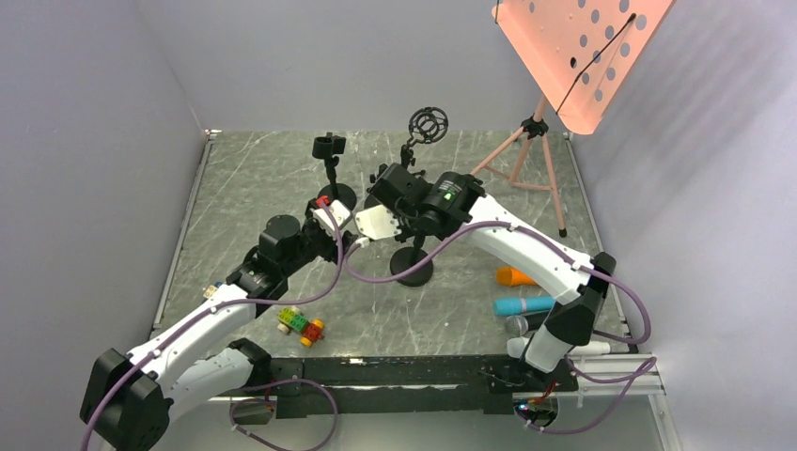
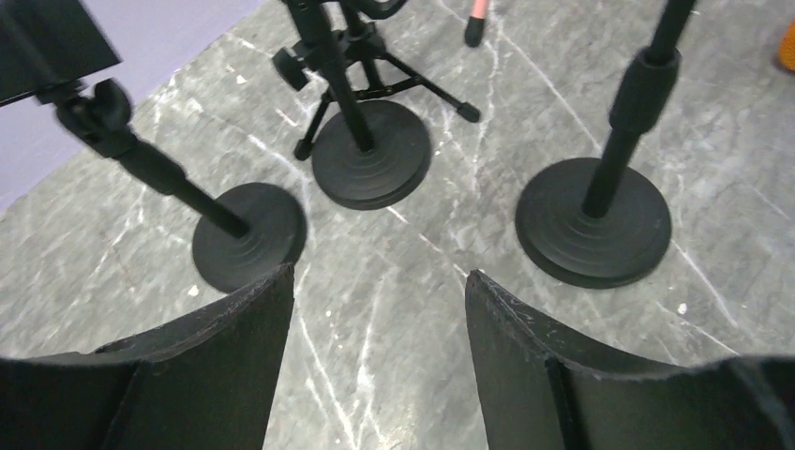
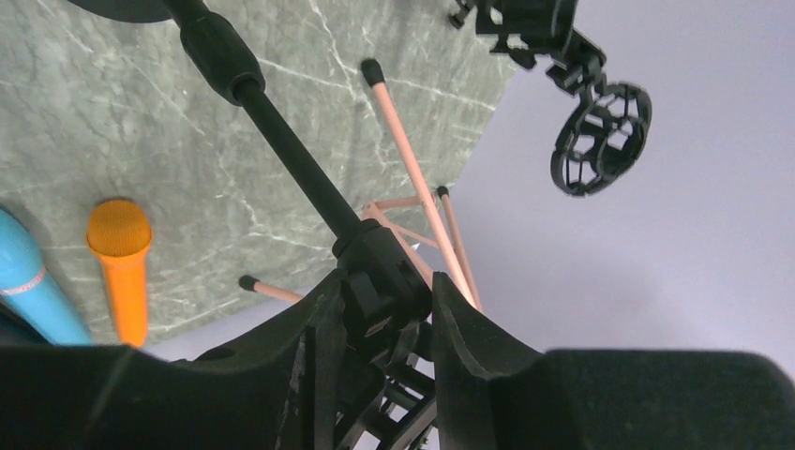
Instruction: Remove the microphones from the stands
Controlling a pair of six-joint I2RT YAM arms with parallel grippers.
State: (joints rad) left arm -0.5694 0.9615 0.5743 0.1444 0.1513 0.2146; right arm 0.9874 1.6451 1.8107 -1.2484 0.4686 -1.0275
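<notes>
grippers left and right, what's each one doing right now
left gripper: open, nothing between its fingers
right gripper: closed on the top joint of the black metal microphone stand
</notes>
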